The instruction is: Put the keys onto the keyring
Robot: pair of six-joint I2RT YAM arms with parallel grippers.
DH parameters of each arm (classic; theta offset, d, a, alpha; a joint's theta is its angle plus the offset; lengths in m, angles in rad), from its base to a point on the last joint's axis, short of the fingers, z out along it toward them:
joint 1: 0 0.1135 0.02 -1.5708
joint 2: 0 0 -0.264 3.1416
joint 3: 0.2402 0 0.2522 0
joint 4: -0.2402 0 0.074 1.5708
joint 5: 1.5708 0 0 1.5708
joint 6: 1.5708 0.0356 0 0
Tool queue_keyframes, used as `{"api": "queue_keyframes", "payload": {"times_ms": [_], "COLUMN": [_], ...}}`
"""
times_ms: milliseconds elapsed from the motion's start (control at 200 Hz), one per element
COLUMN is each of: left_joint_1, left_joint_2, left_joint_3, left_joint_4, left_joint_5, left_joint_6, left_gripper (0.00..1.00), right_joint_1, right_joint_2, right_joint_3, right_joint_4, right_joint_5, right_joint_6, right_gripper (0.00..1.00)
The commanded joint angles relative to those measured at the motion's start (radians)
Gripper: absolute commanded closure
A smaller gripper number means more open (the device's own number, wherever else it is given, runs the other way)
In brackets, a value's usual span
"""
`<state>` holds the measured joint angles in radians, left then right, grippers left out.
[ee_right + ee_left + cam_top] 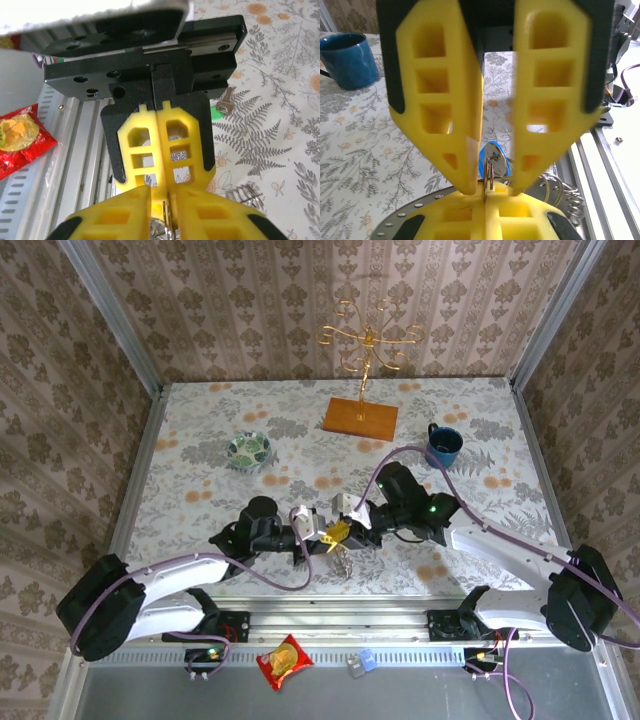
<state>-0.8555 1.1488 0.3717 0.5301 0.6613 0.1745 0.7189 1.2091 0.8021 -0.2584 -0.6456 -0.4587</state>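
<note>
Both grippers meet tip to tip over the table's front edge. My left gripper [328, 536] [486, 194] is shut on a thin wire loop of the keyring. That loop passes through the hole of the blue key [495, 154]. The right gripper [345, 528] [168, 202] faces it with its fingers [465, 165] a narrow gap apart on either side of the blue key and loop, not visibly pressing them. The rest of the grey keyring [342, 562] [561, 192] hangs below. The green key [220, 107] lies on the table, half hidden behind the left gripper.
A blue mug [444, 446] [345, 60] stands at the right rear, and a green-patterned bowl [249, 449] at the left. A gold stand on a wooden base [361, 418] is at the back. A red snack packet [285, 661] [15, 140] lies beyond the front rail.
</note>
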Motion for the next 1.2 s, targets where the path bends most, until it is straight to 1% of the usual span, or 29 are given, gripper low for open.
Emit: {"api": "queue_keyframes", "payload": {"times_ms": [0,110,220,275,380,500,605,785,1020,1110,1195], "left_joint_1": [0.006,0.006,0.007,0.005,0.003,0.003,0.0,-0.006,-0.009,-0.011,-0.017], "left_joint_2": [-0.042,-0.044,-0.037,-0.037,-0.033,-0.029,-0.027,-0.023,-0.005,0.002,0.012], "left_joint_3": [-0.028,-0.052,-0.063,-0.062,-0.059,-0.054,-0.051,-0.052,-0.056,-0.059,-0.059], "left_joint_4": [0.089,0.121,0.146,0.151,0.15,0.15,0.148,0.151,0.184,0.203,0.207], "left_joint_5": [0.007,0.031,0.035,0.034,0.032,0.032,0.01,-0.009,-0.011,-0.011,-0.011], "left_joint_6": [-0.013,-0.018,-0.013,-0.009,-0.001,-0.004,-0.009,-0.017,-0.04,-0.052,-0.059], "left_gripper": [1.0,1.0,1.0,1.0,1.0,1.0,1.0,1.0,1.0,1.0,1.0], "right_joint_1": [-0.015,-0.036,-0.035,-0.033,-0.031,-0.022,-0.021,-0.021,-0.018,-0.015,-0.016], "right_joint_2": [-0.095,-0.181,-0.219,-0.206,-0.165,-0.136,-0.128,-0.129,-0.093,-0.081,-0.071], "right_joint_3": [-0.065,-0.141,-0.175,-0.163,-0.123,-0.108,-0.121,-0.146,-0.147,-0.144,-0.142], "right_joint_4": [0.047,0.07,0.06,0.028,-0.015,0.005,0.048,0.08,0.118,0.116,0.107], "right_joint_5": [0.076,0.146,0.153,0.134,0.086,0.025,-0.009,-0.026,-0.034,-0.024,-0.003], "right_joint_6": [0.035,0.03,0.009,0.006,0.001,0.026,0.067,0.101,0.15,0.15,0.15], "right_gripper": [0.66,0.61,0.58,0.56,0.56,0.55,0.55,0.54,0.55,0.57,0.62]}}
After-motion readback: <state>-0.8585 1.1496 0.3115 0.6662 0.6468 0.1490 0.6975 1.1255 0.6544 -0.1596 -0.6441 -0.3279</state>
